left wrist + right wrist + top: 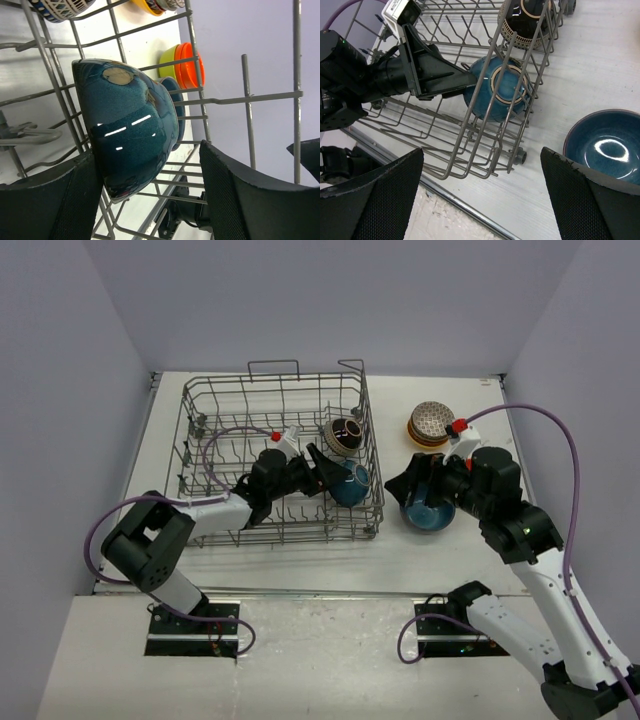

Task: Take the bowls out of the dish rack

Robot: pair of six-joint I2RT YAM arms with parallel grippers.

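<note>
While its jaws gape, left gripper [335, 480] straddles a teal bowl [495, 90] in the dish rack [210, 410].
Right gripper [420, 485], fingers spread, hangs over another teal bowl [605, 145].

Grey wire dish rack [275, 400] stands on white surface [330, 562], two bowls left inside at right end. Glossy dark teal bowl [495, 92] lies tipped on its side among tines, pale-ringed foot toward right wall. Black bowl [343, 436] with cream patterned band stands on edge just behind. Outside, right of rack: dark blue bowl [602, 150] upright; farther back, stack [430, 425] of bowls, patterned one on top, orange below.
</note>
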